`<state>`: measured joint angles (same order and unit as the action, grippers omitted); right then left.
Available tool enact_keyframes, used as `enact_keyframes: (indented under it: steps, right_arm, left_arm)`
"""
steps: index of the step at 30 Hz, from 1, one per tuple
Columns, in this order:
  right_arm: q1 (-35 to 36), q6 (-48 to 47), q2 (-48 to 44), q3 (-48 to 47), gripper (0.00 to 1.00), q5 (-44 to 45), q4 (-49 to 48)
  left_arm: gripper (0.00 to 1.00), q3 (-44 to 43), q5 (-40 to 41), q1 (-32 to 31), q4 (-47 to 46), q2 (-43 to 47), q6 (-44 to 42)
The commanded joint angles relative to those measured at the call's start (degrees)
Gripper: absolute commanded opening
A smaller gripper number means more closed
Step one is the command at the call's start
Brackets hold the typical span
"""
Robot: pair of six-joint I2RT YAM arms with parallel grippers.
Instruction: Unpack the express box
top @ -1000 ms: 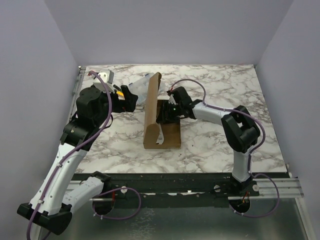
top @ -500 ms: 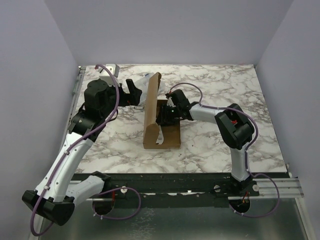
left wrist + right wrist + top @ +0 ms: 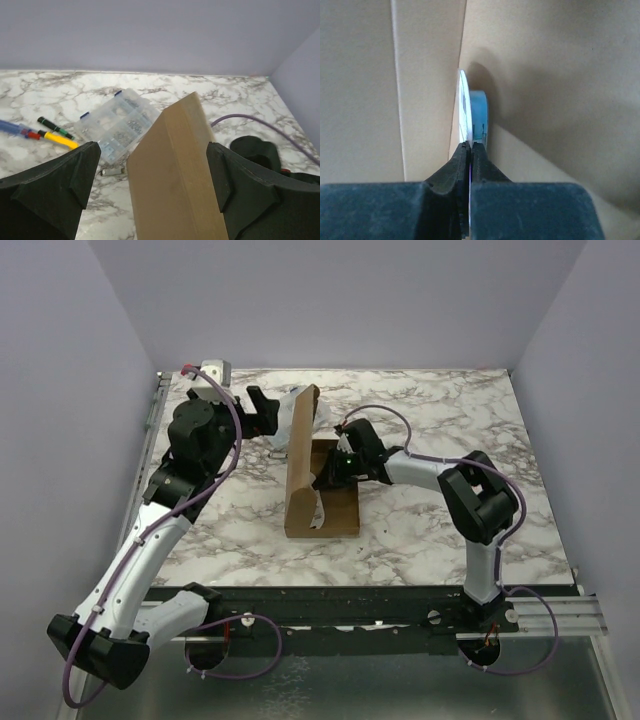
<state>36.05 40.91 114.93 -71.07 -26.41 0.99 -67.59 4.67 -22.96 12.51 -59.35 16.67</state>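
The express box [image 3: 343, 512] lies open mid-table, and its brown lid [image 3: 300, 452] stands upright along the left side. My right gripper [image 3: 326, 476] reaches into the box from the right. In the right wrist view it [image 3: 470, 146] is shut on the edge of a thin flat white and blue packet [image 3: 479, 116] that stands against the cardboard wall. My left gripper [image 3: 262, 412] hovers left of the lid's far end. In the left wrist view it [image 3: 152, 165] is open, its fingers wide on either side of the lid [image 3: 175, 170] without touching it.
A clear plastic compartment case [image 3: 114, 125] lies behind the lid to the left, also in the top view [image 3: 282, 405]. Pens [image 3: 55, 136] lie left of the case. A white strip [image 3: 321, 511] hangs at the box's near end. A purple cable [image 3: 250, 120] crosses on the right.
My right gripper has closed onto the flat packet inside the box. The left arm has swung its gripper back and up beside the lid's far end.
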Motion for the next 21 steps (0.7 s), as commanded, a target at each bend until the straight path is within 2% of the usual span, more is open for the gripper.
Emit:
enact_keyframes:
  steps: [1,8,21]
  right_arm:
    - [0.2,-0.8,-6.5,2.0,0.00,5.0,2.7]
    - [-1.7,0.0,-13.5,2.9,0.00,9.1,6.4]
    - [-8.7,3.2,-26.2,4.5,0.00,16.2,10.2]
  left_arm:
    - [0.96,8.2,10.2,0.2,-5.7,3.8,-2.1]
    - [0.95,19.2,19.5,0.4,-12.2,9.7,-3.8]
    - [0.94,21.4,20.6,0.5,-12.3,11.4,-4.7]
